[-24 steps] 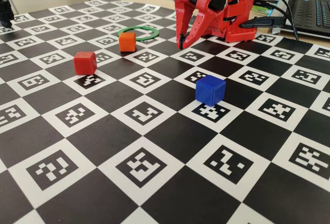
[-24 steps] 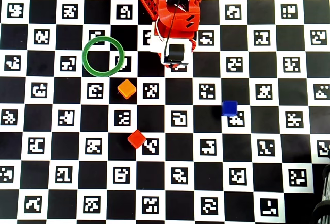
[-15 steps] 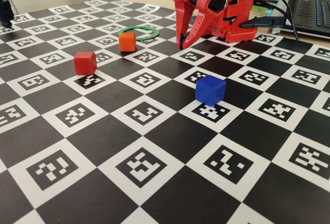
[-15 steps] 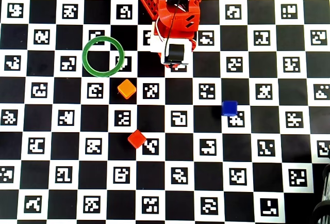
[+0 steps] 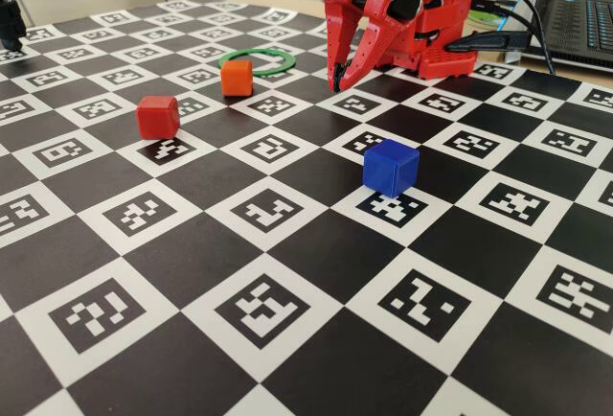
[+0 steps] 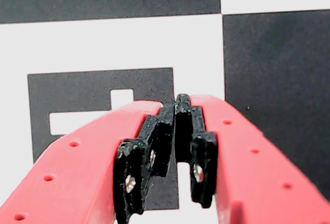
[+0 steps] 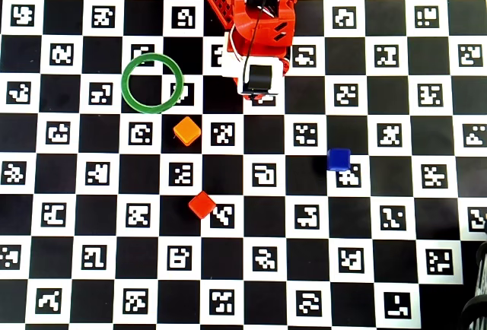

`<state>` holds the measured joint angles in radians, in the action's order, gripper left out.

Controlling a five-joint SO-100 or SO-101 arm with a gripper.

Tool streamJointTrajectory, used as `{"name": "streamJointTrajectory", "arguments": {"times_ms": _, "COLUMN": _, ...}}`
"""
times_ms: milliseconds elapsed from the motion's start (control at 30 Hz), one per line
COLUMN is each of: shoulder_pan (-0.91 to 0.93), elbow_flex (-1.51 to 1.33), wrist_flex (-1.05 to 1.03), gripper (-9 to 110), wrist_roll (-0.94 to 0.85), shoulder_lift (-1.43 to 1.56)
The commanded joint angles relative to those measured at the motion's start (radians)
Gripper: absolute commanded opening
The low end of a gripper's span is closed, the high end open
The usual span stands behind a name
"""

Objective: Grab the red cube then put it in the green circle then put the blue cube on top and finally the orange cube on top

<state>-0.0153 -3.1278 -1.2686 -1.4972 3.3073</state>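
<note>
Red cube (image 7: pixel 202 204) sits loose on the tabletop, well below and a bit left of my tool (image 7: pixel 259 90) in the overhead view, which is pinched closed on nothing.

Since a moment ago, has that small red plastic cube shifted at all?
No. In the overhead view the small red plastic cube sits at the same checkerboard square corner as before, below the orange cube.
</note>
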Motion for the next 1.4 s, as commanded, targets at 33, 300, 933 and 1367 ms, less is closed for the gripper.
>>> {"name": "streamJointTrajectory", "arguments": {"times_ms": 33, "shoulder_pan": -0.008, "elbow_flex": -0.041, "wrist_flex": -0.101, "gripper": -6, "wrist_roll": -0.006, "shoulder_lift": 0.052}}
{"name": "streamJointTrajectory", "arguments": {"times_ms": 300, "shoulder_pan": -0.008, "elbow_flex": -0.041, "wrist_flex": -0.101, "gripper": -6, "wrist_roll": -0.006, "shoulder_lift": 0.052}}
{"name": "streamJointTrajectory", "arguments": {"times_ms": 933, "shoulder_pan": -0.02, "elbow_flex": -0.041, "wrist_flex": -0.103, "gripper": -6, "wrist_roll": -0.008, "shoulder_lift": 0.054}}
{"name": "streamJointTrajectory", "arguments": {"times_ms": 1367, "shoulder_pan": -0.037, "elbow_flex": 0.155, "wrist_flex": 0.034, "gripper": -6, "wrist_roll": 0.245, "shoulder_lift": -0.135}}
